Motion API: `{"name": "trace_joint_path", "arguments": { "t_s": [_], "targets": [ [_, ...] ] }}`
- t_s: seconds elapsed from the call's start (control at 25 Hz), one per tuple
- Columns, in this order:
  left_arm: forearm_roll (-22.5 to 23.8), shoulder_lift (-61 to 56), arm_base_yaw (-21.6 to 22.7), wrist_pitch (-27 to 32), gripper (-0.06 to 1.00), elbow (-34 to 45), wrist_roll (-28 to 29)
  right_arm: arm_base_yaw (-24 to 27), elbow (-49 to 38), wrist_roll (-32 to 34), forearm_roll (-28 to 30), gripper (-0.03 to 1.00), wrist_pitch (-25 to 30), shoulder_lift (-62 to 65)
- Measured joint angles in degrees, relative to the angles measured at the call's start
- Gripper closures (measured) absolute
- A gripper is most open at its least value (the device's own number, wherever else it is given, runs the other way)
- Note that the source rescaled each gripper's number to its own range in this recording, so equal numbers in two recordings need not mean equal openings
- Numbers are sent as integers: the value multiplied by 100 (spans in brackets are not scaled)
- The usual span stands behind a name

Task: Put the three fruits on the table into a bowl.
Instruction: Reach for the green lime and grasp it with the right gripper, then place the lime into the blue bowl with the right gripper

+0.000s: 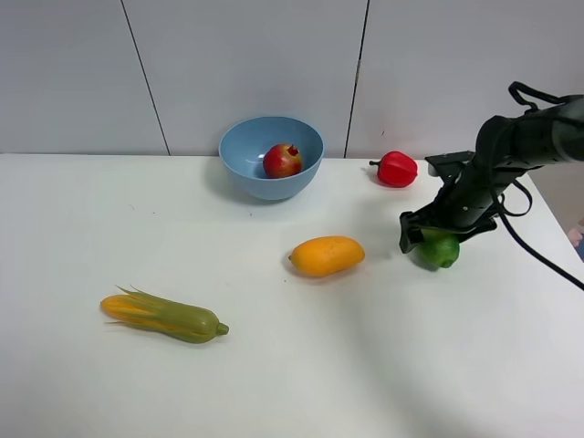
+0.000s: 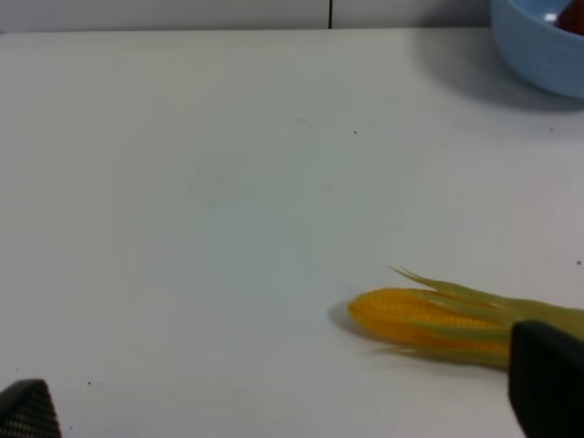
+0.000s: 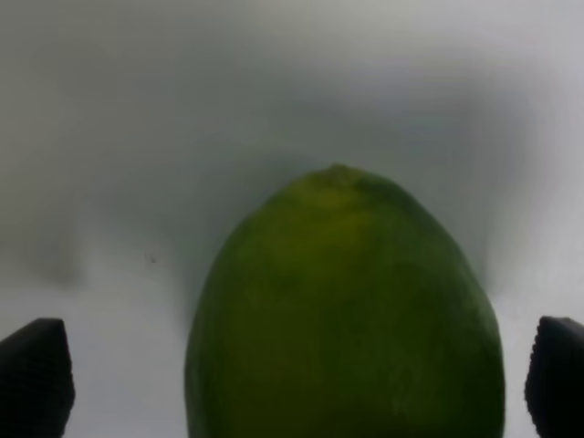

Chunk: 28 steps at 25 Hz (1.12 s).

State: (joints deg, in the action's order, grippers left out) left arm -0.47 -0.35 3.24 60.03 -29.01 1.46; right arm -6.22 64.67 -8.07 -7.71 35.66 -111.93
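On the white counter (image 1: 109,383) the blue bowl (image 1: 246,146) holds the pomegranate (image 1: 283,161), and the mango (image 1: 327,255) lies bare at mid-counter. The right pincer (image 3: 297,379) straddles the lime (image 1: 443,254) near the counter's right edge, jaws spread wide and gripping nothing; it should sink until the pads (image 3: 36,374) flank the lime's widest girth before closing.

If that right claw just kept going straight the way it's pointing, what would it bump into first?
The green lime: it sits straight ahead of the right gripper, between its open fingers, seemingly very close.
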Motion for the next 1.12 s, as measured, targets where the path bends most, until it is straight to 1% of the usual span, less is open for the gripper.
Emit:
{"name": "trace_joint_path", "arguments": {
  "t_s": [0.24, 0.28, 0.32, 0.36, 0.4, 0.44, 0.48, 0.64, 0.8, 0.88, 0.96, 1.12],
  "targets": [
    [0, 0, 0, 0, -3, 0, 0, 0, 4, -23, 0, -3, -13, -221],
    [0, 0, 0, 0, -3, 0, 0, 0, 4, -31, 0, -1, -13, -227],
    [0, 0, 0, 0, -3, 0, 0, 0, 4, -36, 0, 9, -13, -232],
    [0, 0, 0, 0, -3, 0, 0, 0, 4, -36, 0, 32, -8, -232],
    [0, 0, 0, 0, -3, 0, 0, 0, 4, -36, 9, 66, -2, -232],
    [0, 0, 0, 0, -3, 0, 0, 0, 4, -28, -1, 97, 19, -232],
    [0, 0, 0, 0, -3, 0, 0, 0, 4, -35, -2, 93, 44, -232],
    [0, 0, 0, 0, -3, 0, 0, -23, 4, 22, -141, 93, 289, -56],
    [0, 0, 0, 0, -3, 0, 0, -287, 95, 16, -498, 93, 315, 712],
    [0, 0, 0, 0, -3, 0, 0, -523, 406, 5, -586, 93, 213, 1068],
    [0, 0, 0, 0, -3, 0, 0, -825, 959, 5, -596, 93, 66, 1188],
    [0, 0, 0, 0, -3, 0, 0, -1357, 2230, 5, -590, 93, -230, 882]
  ]
}}
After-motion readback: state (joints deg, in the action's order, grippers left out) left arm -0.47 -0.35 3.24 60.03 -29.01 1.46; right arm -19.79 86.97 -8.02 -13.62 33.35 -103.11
